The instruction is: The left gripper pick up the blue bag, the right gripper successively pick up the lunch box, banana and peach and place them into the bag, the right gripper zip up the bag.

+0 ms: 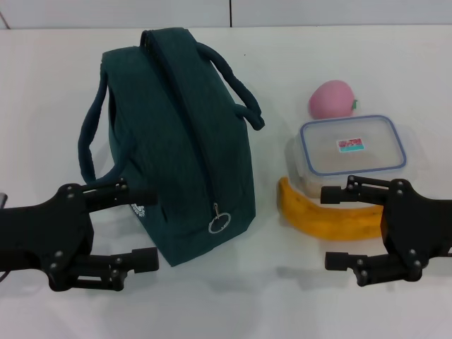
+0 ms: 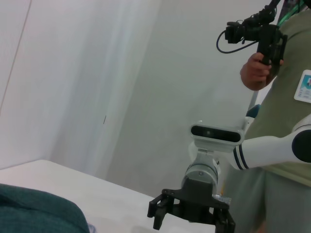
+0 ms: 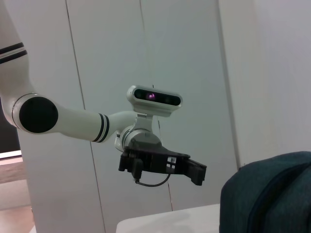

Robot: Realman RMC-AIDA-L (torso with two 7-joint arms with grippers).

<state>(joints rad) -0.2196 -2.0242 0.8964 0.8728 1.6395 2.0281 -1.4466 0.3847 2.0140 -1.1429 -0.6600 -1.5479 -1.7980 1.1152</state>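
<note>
Nearest the head camera, two black claws hang low over the white surface (image 1: 63,92). Left claw (image 1: 148,226) is spread wide, its upper finger just crossing the near corner of the bag (image 1: 180,141), holding nothing. Right claw (image 1: 333,227) is wide too, empty, its upper finger overlapping the lunch box (image 1: 353,148) edge and the banana (image 1: 325,219).

Bag stands upright left of the middle, zipped shut, ring pull (image 1: 219,224) hanging at the near end, a small white logo (image 1: 138,210) half hidden behind the left finger. Handles flop out to either side.

Right of it, the banana curls along the front of the box, touching it; the pink peach (image 1: 330,99) sits just behind the box. Red-and-blue sticker (image 1: 351,145) on the lid, writing too small to read.

From the left wrist, a person (image 2: 286,92) holding a camera rig (image 2: 255,31) stands behind the right arm; badge text unreadable.
</note>
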